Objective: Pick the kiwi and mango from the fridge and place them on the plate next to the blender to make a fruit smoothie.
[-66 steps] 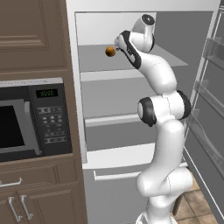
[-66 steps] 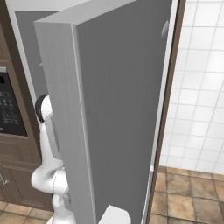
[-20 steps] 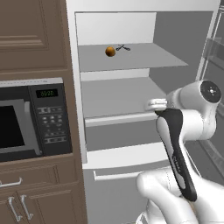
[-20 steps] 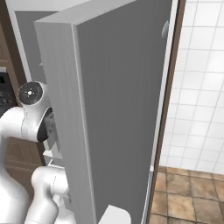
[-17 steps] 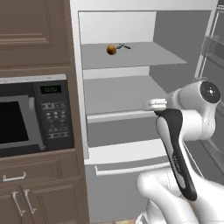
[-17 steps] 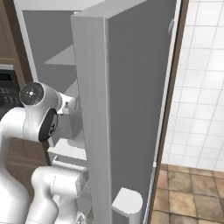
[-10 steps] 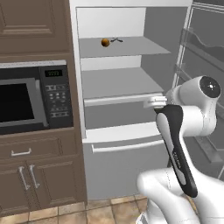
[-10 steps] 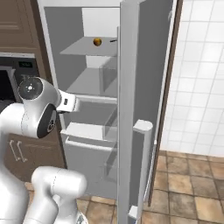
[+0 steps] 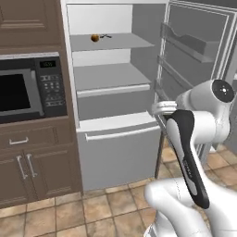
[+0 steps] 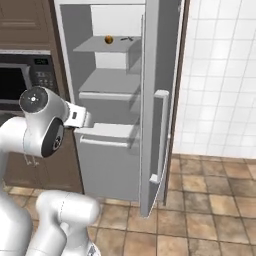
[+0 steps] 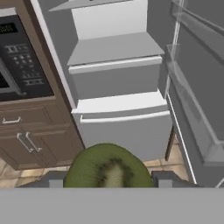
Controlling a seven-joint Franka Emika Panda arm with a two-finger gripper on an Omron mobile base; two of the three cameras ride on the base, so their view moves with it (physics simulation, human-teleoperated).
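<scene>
The hand (image 11: 109, 179) pinches the kiwi (image 11: 108, 168) between its two fingertips (image 11: 162, 178); the green cut face of the fruit shows in the hand view. Far beyond stands the open fridge (image 9: 111, 99), its door (image 10: 157, 100) swung to the right. The mango (image 9: 94, 38) lies on the upper shelf (image 9: 115, 42). Left of the fridge is a microwave (image 9: 28, 88).

brown cabinets (image 9: 28, 171), tan floor tiles (image 10: 210, 220) (white tiled wall (image 10: 220, 75)).
</scene>
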